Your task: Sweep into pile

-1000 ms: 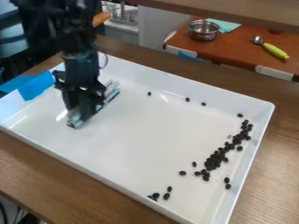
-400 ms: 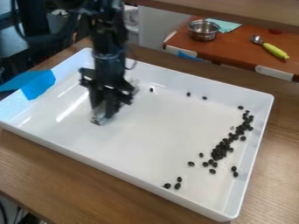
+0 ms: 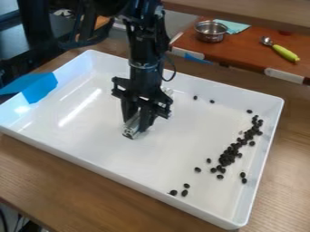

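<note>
1. Pincer (image 3: 136,126), matte black and angular, points down over the white tray (image 3: 115,171); its two fingers are parted only by the thickness of a narrow, shiny, silvery piece (image 3: 130,132) clamped between them. I cannot tell whether that piece touches the tray floor.
2. Around and beneath the pincer is the tray itself: smooth, glossy, rectangular, with raised walls, rounded corners and pale streaks of reflected light.
3. Behind the pincer and to its right, two dark beans lie apart near the far wall, small and oval.
4. In front and to the right, a few loose beans are scattered, three of them close to the near wall.
5. Farther right, well apart from the pincer, most of the dark beans (image 3: 228,156) form a slanting, uneven band, densest toward its nearer end and thinning toward the right wall.
6. Left of the pincer, a smooth blue sheet (image 3: 39,88) with a sharp fold laps over the tray's rim.
7. Under the tray runs the desk (image 3: 66,183), brown, with streaky wood grain.
8. Farthest behind, to the right, an orange-brown surface (image 3: 248,50) carries a round, shiny metal pot (image 3: 210,31), a teal cloth (image 3: 235,27) and a metal spoon with a thick yellow-green handle (image 3: 284,52).
</note>
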`<state>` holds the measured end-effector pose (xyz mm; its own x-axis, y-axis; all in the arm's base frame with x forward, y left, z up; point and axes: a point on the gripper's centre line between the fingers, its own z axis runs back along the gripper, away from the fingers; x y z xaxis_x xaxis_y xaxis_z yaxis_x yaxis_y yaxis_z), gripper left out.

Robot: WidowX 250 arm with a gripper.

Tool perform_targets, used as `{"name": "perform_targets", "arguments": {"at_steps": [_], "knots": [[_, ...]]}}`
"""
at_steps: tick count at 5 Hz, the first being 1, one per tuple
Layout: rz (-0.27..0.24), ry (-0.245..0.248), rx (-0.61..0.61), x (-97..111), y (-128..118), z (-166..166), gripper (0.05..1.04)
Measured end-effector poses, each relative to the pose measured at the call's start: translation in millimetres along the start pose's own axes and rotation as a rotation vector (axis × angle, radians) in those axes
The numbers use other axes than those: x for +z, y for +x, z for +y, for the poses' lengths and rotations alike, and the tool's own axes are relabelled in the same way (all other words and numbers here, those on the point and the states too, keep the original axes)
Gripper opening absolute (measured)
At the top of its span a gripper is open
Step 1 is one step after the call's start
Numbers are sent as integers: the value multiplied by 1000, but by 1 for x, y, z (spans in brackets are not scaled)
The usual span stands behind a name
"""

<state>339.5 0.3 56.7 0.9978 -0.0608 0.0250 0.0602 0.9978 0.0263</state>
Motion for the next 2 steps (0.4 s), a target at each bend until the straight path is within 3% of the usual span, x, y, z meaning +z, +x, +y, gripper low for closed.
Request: {"name": "perform_targets", "arguments": {"at_steps": [2], "knots": [[-2, -2, 2, -1, 21, -27, 372]]}}
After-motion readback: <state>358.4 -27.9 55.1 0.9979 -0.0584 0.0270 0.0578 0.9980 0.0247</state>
